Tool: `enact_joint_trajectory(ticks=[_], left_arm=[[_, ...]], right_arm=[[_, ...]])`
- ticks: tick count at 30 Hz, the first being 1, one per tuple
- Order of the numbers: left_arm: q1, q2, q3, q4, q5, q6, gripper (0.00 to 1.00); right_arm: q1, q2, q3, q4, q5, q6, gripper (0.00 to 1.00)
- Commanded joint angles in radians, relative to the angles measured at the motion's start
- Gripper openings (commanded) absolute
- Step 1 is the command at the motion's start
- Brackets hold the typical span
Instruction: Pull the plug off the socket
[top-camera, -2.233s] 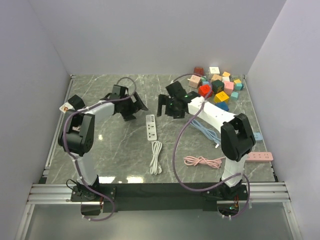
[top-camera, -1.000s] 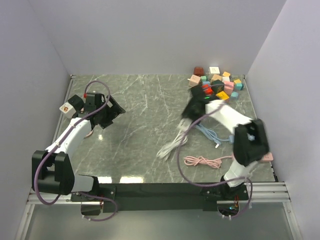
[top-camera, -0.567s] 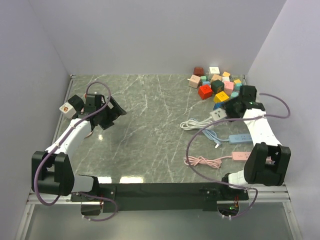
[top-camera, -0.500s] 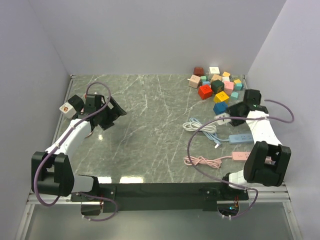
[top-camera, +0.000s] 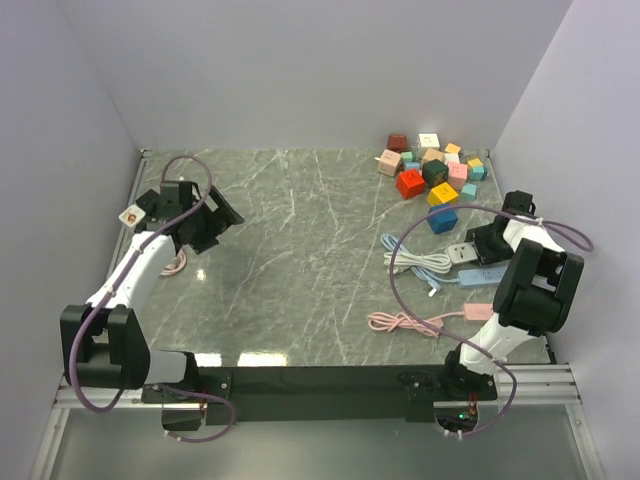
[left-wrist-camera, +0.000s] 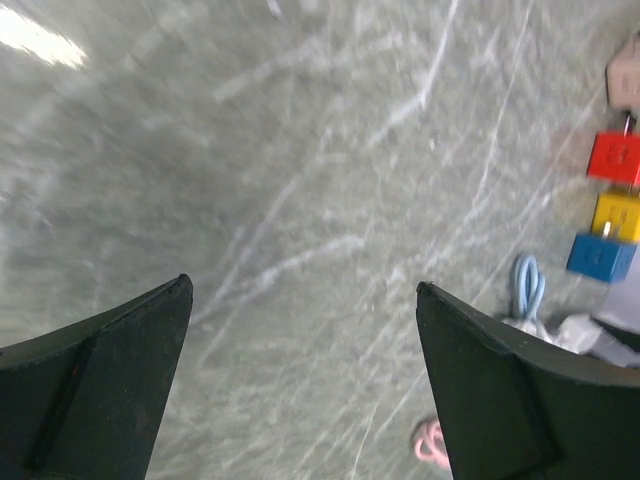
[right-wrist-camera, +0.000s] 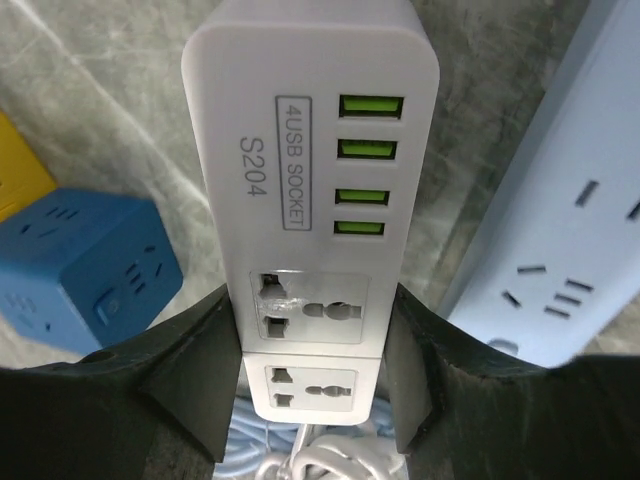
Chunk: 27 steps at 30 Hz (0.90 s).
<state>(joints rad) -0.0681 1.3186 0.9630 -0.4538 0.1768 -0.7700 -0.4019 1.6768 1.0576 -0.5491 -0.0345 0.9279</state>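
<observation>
The socket is a white power strip (right-wrist-camera: 310, 180) with green USB ports and two universal outlets, both empty. It lies at the table's right side (top-camera: 462, 252), its white cable (top-camera: 415, 260) coiled to its left. I cannot pick out the plug. My right gripper (right-wrist-camera: 312, 300) straddles the strip, a pad pressed against each long side; from above it is at the right edge (top-camera: 482, 243). My left gripper (left-wrist-camera: 303, 285) hangs open over bare marble at the far left (top-camera: 215, 215), nothing between its fingers.
A light-blue power strip (right-wrist-camera: 560, 230) lies right beside the white one. A blue cube socket (right-wrist-camera: 80, 270) sits on its other side. Coloured cubes (top-camera: 430, 165) crowd the back right. A pink strip (top-camera: 480, 311) and pink cable (top-camera: 405, 322) lie at the front right.
My right arm has carried the white strip from the middle of the table to the right side, its cable trailing. The left arm has drawn back to the far left.
</observation>
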Motion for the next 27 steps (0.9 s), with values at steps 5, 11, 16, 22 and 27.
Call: enact_joint_trajectory(ticks=[5, 11, 16, 22, 27], left_arm=[[0.163, 0.047, 0.152, -0.086, -0.028, 0.084, 0.99], [0.321, 0.088, 0.267, -0.160, -0.048, 0.132, 0.99], [0.450, 0.158, 0.348, -0.201, -0.124, 0.144, 0.99], [0.496, 0.313, 0.437, -0.198, -0.224, 0.141, 0.99], [0.508, 0.435, 0.549, -0.213, -0.270, 0.130, 0.99]], right_arm=[[0.002, -0.041, -0.002, 0.037, 0.033, 0.028, 0.84], [0.044, -0.181, 0.053, 0.002, 0.027, -0.006, 0.92], [0.322, -0.273, 0.108, 0.026, -0.004, -0.161, 0.94], [0.688, -0.165, 0.228, 0.029, -0.074, -0.257, 0.95], [0.847, -0.065, 0.303, 0.017, -0.087, -0.313, 0.96]])
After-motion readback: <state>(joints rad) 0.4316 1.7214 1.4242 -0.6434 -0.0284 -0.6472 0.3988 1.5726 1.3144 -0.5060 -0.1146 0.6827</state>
